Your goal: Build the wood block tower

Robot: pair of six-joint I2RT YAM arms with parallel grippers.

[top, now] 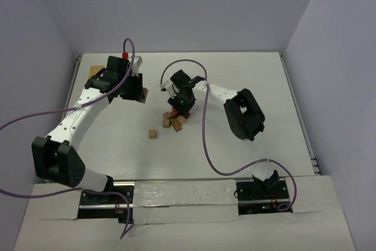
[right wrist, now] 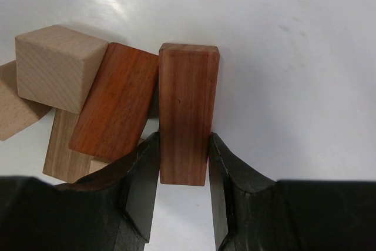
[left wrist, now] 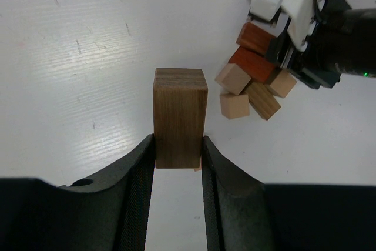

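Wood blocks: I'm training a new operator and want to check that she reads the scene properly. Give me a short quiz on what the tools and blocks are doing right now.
1. True or false: the left tool is empty.
2. The right tool clamps a brick. What colour is it? A pale tan, B reddish brown, C black.
3. Fill in: in the top view, one small cube lies apart from the pile, on the pile's ___ side.

Key:
1. False. It grips a dark brown brick.
2. B.
3. Left.
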